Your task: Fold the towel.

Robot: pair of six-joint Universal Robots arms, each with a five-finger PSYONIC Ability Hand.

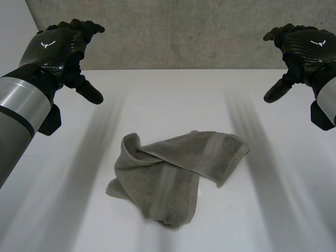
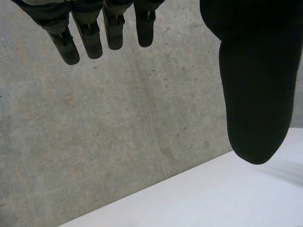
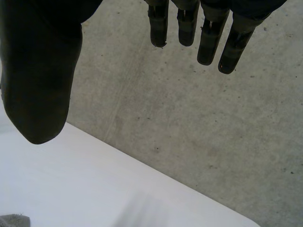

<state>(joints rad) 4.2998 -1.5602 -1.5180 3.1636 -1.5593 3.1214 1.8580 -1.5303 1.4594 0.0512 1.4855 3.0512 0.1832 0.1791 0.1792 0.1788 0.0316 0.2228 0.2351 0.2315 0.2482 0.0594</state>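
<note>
One grey towel (image 1: 176, 173) lies crumpled and loosely doubled over, near centre of white desk (image 1: 273, 210). Left hand (image 1: 58, 50) hovers far left, right hand (image 1: 307, 50) far right, both well apart from towel. Left fingers (image 2: 92, 42) released, spread from thumb; right fingers (image 3: 208, 45) likewise. Concrete wall (image 1: 184, 31) beyond far desk edge

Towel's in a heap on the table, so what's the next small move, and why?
Probably lower both hands toward the towel, one to each side. The left hand and right hand hover open and empty, far from it, and it lies crumpled, so it likely needs spreading flat before any fold.
</note>
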